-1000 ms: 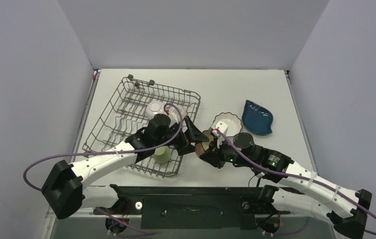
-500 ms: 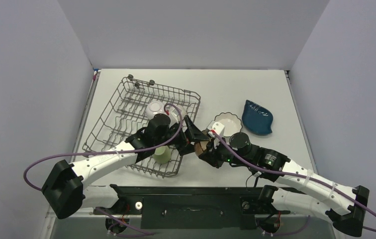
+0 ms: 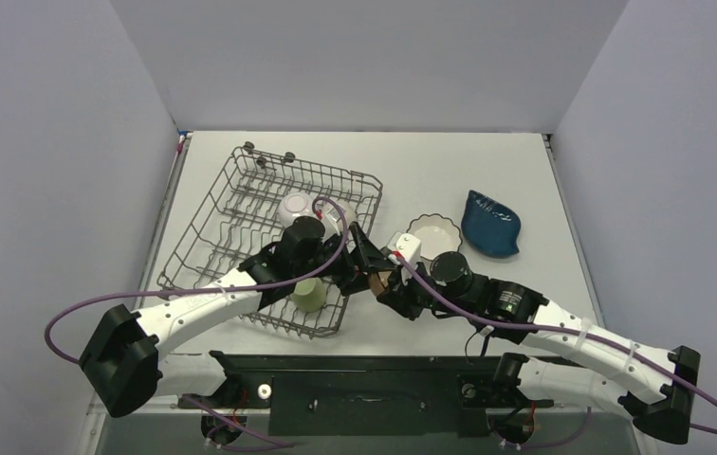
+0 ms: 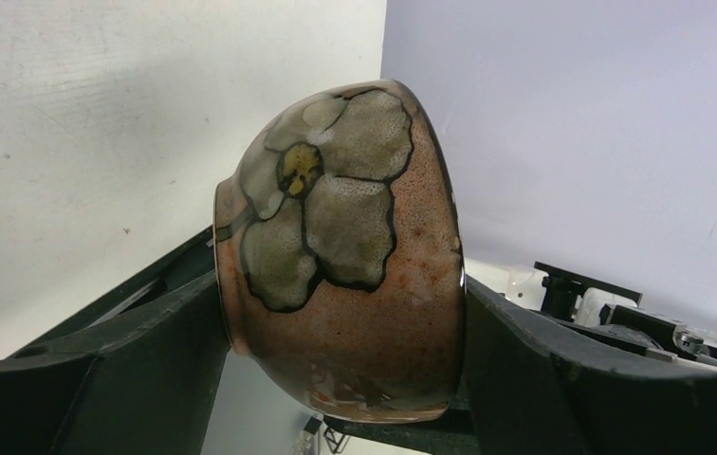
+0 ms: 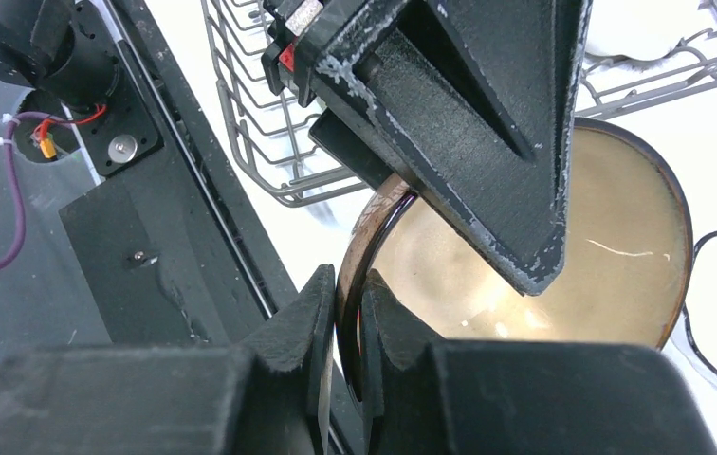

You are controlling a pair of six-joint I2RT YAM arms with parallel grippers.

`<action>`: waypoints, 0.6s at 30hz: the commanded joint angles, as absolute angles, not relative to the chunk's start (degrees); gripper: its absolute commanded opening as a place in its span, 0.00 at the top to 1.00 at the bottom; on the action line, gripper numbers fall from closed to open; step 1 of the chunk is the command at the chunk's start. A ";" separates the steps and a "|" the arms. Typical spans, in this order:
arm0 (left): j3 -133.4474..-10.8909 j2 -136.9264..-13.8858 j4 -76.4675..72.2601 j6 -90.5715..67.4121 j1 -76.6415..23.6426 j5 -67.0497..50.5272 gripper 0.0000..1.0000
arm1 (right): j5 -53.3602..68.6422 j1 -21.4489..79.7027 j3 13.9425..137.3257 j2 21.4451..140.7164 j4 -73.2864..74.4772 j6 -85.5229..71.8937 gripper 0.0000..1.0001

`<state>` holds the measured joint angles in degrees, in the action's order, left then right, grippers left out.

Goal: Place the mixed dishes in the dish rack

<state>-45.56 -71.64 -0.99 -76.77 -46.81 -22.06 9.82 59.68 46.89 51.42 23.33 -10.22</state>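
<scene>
From above, the dish rack (image 3: 205,213) lay askew on the left half of the table (image 3: 450,161). A plain white bowl (image 3: 293,207) sat in its middle and a light green mug (image 3: 308,296) at its near end. Toward the right edge, the white scalloped bowl (image 3: 432,230) and the dark blue dish (image 3: 490,226) rested just beside each other on the table. Near the middle of the table, just off the rack's right side, the left tool (image 3: 359,261) and the right tool (image 3: 388,284) met at the brown bowl (image 3: 380,282), which was mostly hidden between them.

From the left wrist, that bowl was tipped on its side, a flower painted on its brown wall. The left tool's fingers (image 4: 127,370) stood wide, one against its foot and one against its rim. I could not tell whether they were pressing on it.

From the right wrist, the right tool was closed on the bowl's dark rim, one finger inside and one outside. A broad black finger of the left tool lay across the cream inside, with the rack's wires just behind.
</scene>
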 commanded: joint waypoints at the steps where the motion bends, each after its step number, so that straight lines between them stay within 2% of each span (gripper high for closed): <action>1: -46.52 -69.03 -2.62 -74.95 -46.85 -23.52 0.24 | 7.14 60.68 51.23 51.36 16.66 -7.22 1.00; 5: -45.93 -68.21 -3.34 -74.60 -46.82 -22.51 0.27 | 7.41 60.88 51.39 51.84 16.32 -7.14 1.00; 9: -45.27 -67.33 -5.47 -73.74 -46.78 -22.00 0.36 | 7.50 60.98 51.45 52.12 16.15 -7.28 1.00; 11: -44.91 -66.78 -6.26 -72.89 -46.77 -21.90 0.44 | 7.65 60.99 51.72 52.44 16.26 -7.56 1.00; 15: -44.26 -65.57 -6.22 -71.08 -46.45 -21.28 0.66 | 7.69 61.07 51.93 52.68 15.90 -7.58 1.00; 16: -44.09 -65.11 -6.19 -70.96 -46.15 -21.16 0.75 | 7.49 61.08 51.81 52.79 15.53 -7.56 0.96; 18: -43.81 -64.36 -6.37 -70.72 -45.74 -21.26 0.85 | 7.18 61.07 51.96 53.25 15.32 -7.31 0.93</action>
